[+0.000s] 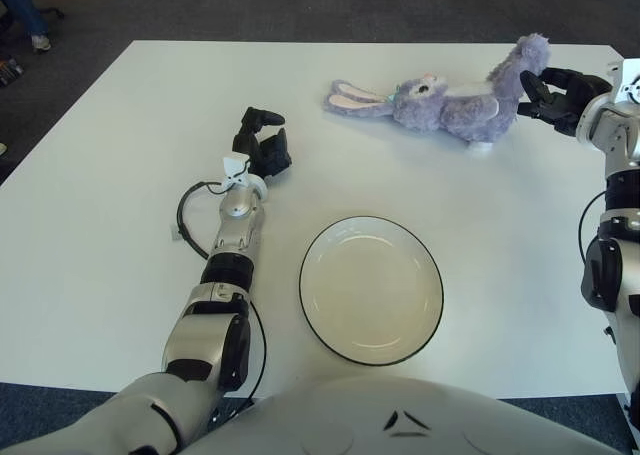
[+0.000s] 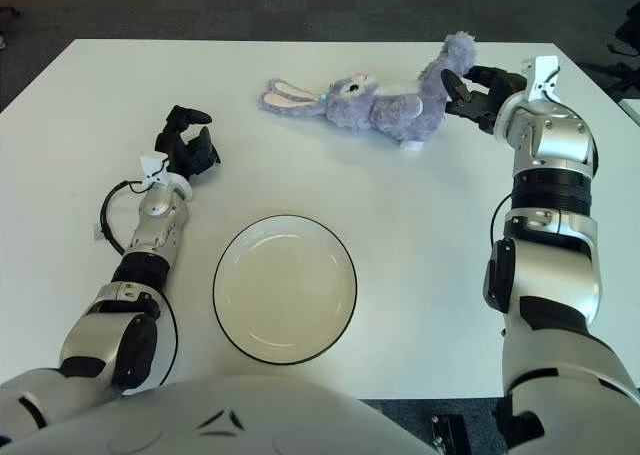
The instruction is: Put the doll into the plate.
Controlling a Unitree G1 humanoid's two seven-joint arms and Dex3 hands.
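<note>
A purple plush bunny doll (image 1: 445, 103) lies on its side at the far right of the white table, ears pointing left and one leg raised. My right hand (image 1: 548, 90) is beside that raised leg, its black fingers open at the foot. An empty white plate (image 1: 371, 289) with a dark rim sits near the table's front edge, well below the doll. My left hand (image 1: 262, 145) shows left of the plate with its fingers curled, holding nothing.
A black cable loop (image 1: 184, 218) lies beside my left forearm. The table's far edge (image 1: 330, 42) runs just behind the doll, with dark carpet beyond. Someone's feet (image 1: 28, 15) show at the top left corner.
</note>
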